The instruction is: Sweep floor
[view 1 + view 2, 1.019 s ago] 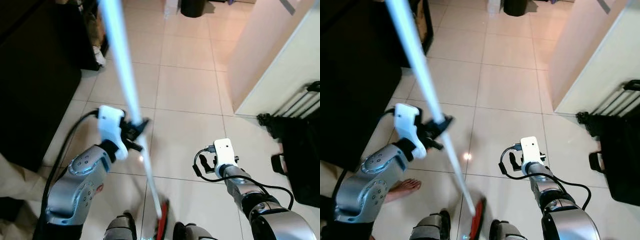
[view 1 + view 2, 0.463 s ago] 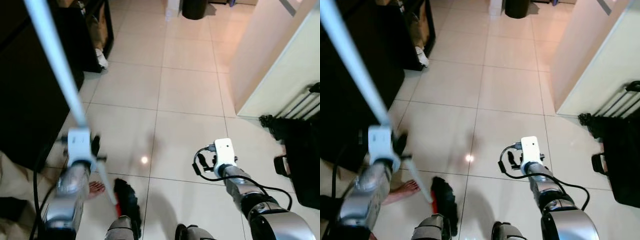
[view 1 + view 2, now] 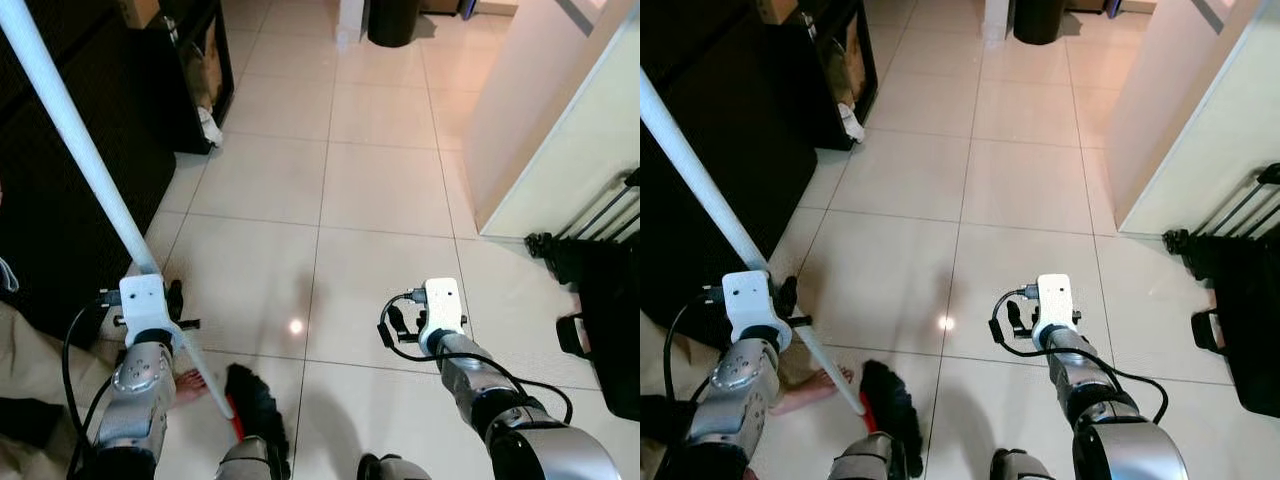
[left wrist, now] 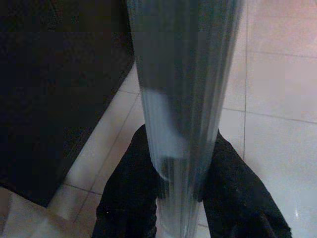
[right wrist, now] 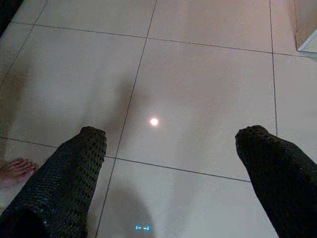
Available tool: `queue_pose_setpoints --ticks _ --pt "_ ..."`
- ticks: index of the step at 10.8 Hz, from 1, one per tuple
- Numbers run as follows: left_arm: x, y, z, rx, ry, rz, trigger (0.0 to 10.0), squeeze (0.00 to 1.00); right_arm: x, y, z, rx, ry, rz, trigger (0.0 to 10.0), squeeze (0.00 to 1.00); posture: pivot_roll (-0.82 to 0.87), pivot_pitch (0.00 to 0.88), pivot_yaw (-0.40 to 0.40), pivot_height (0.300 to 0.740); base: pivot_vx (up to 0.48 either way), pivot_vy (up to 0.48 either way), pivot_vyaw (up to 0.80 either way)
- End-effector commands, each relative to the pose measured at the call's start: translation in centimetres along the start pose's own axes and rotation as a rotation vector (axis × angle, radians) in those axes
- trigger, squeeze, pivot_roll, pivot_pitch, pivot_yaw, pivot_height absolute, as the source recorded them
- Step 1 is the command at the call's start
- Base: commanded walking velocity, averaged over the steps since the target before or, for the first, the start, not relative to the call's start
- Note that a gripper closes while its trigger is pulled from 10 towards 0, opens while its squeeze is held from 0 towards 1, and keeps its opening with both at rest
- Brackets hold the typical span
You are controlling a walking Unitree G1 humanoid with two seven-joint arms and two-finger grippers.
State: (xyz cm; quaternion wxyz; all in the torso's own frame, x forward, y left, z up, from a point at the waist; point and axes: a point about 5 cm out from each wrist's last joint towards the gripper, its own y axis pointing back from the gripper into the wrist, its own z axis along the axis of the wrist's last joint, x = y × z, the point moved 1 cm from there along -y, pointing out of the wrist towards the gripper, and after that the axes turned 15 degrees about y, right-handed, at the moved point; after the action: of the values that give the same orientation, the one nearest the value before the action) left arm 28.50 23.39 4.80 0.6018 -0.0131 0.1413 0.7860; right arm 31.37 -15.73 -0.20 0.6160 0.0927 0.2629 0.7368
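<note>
The broom slants from the upper left corner of my left eye view down to its dark bristle head, which sits on the tiled floor by my feet. My left gripper is clamped around the white pole low down, near a person's bare foot. My right gripper hangs over the tiles, holding nothing.

In my right eye view the same pole crosses a dark cabinet on my left, and a black rack stands on my right beside a pale wall.

My left wrist view has the pole running straight up between my two black fingers, which press on it from both sides.

My right wrist view shows my fingers spread wide apart over bare tile, with a light glint between them.
</note>
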Motion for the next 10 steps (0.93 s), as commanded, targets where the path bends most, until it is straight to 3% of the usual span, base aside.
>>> queue_pose_setpoints --ticks 1,3,4,6,8,10 --pt "1.0 0.5 -1.6 0.055 -0.058 0.050 10.0 0.00 -0.2 0.2 -0.5 0.005 -0.033 -0.019 10.0 0.00 0.12 0.148 0.020 0.740 0.000 0.000 0.00" --pt "0.9 -0.2 0.8 -0.062 -0.095 0.049 10.0 0.00 -0.6 0.3 -0.7 0.006 -0.047 -0.033 10.0 0.00 0.12 0.149 0.019 0.740 0.000 0.000 0.00" --pt "0.5 -0.6 3.8 -0.172 -0.112 0.043 10.0 0.00 -1.0 0.3 -0.5 -0.002 -0.063 -0.047 10.0 0.00 0.12 0.152 0.018 0.740 0.000 0.000 0.00" --pt "0.2 -0.6 7.1 -0.303 -0.108 0.060 10.0 0.00 -1.2 0.2 -0.4 -0.008 -0.086 -0.063 10.0 0.00 0.12 0.152 0.011 0.740 0.000 0.000 0.00" --pt "0.3 -0.2 7.9 -0.332 -0.154 0.072 10.0 0.00 -1.6 0.2 0.0 -0.019 -0.107 -0.078 10.0 0.00 0.13 0.156 0.006 0.740 0.000 0.000 0.00" --pt "1.9 0.4 7.6 -0.321 -0.195 0.124 10.0 0.00 -2.4 0.3 0.0 -0.019 -0.111 -0.097 10.0 0.00 0.13 0.154 0.002 0.740 0.000 0.000 0.00"
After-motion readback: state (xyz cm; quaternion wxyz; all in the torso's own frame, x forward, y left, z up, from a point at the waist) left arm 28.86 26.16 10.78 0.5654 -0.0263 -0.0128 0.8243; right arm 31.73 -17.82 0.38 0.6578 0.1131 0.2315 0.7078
